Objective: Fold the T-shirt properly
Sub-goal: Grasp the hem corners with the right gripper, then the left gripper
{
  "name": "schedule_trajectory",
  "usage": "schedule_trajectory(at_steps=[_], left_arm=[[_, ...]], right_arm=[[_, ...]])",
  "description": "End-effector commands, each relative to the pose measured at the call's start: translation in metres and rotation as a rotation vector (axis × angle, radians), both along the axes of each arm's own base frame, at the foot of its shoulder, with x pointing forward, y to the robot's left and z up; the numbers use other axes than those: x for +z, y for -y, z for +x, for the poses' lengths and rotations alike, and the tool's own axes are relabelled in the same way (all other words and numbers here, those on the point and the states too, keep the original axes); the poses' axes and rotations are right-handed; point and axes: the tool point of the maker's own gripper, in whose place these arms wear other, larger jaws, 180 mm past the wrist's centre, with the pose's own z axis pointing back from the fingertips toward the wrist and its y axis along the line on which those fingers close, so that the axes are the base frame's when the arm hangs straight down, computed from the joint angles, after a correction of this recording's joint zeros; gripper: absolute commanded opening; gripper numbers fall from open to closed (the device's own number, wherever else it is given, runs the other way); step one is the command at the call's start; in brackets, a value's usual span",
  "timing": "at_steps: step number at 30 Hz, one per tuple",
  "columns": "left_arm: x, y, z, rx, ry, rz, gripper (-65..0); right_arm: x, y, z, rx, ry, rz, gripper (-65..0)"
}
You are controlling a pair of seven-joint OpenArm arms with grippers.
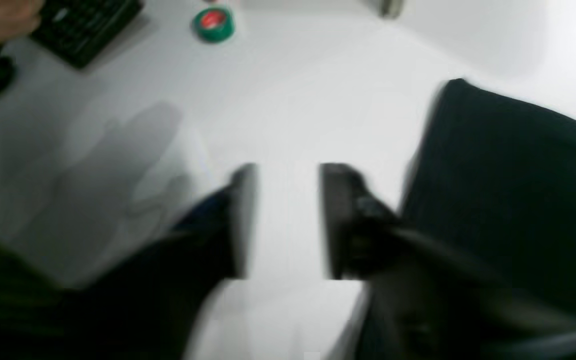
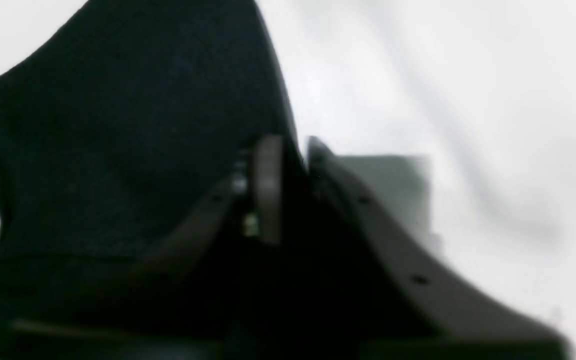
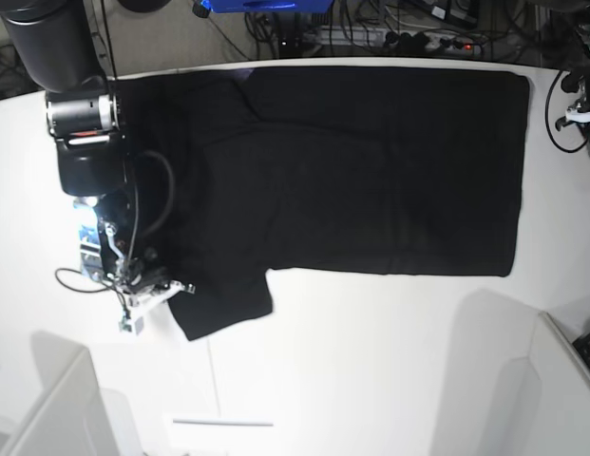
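Large black cloth T-shirt (image 3: 371, 161) lying flat, unfolded; folding barely starting. Right gripper (image 2: 288, 150) closing on sleeve edge btwn its jaws. Left gripper (image 1: 288, 220) released, shirt just beside.

You have a big white table (image 3: 371, 361) with a round back edge. It is bright, and soft grey shadows lie near the front. Behind it, on the floor, sit lots of dark cables (image 3: 275, 28) and a power strip (image 3: 409, 40). On the table in the left wrist view are a black keyboard (image 1: 85, 27) and a green tape roll (image 1: 213, 24).
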Motion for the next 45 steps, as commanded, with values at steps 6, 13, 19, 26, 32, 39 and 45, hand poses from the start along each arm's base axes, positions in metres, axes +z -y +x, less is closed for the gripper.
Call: schedule_trajectory(at_steps=[6,13,19,26,32,39,45], left_arm=[[0.000,-0.019,0.027,-0.012,0.016,-0.012,-9.9],[-0.005,-0.032,0.079,-0.088,-0.037,-0.044,-10.2],[-0.013,-0.029,0.122,-0.156,-0.060,-0.077,-10.2],[-0.030,-0.013,0.164,-0.212,-0.076,-0.145,-10.2],[-0.045,0.006,0.207,-0.269,-0.115,-0.206,-10.2],[-0.061,0.027,0.242,-0.319,-0.184,-0.252,-10.2],[-0.077,0.020,0.255,-0.305,-0.265,-0.175,-10.2]], right_arm=[[0.011,0.000,0.009,0.002,0.017,0.008,-65.0],[0.011,-0.001,0.008,0.005,0.015,0.007,-65.0],[0.013,-0.002,0.010,0.004,0.022,0.011,-65.0],[0.014,-0.002,0.012,0.004,0.025,0.011,-65.0],[0.014,-0.002,0.012,0.004,0.025,0.011,-65.0],[0.014,-0.002,0.012,0.004,0.025,0.011,-65.0],[0.014,-0.002,0.011,0.004,0.024,0.011,-65.0]])
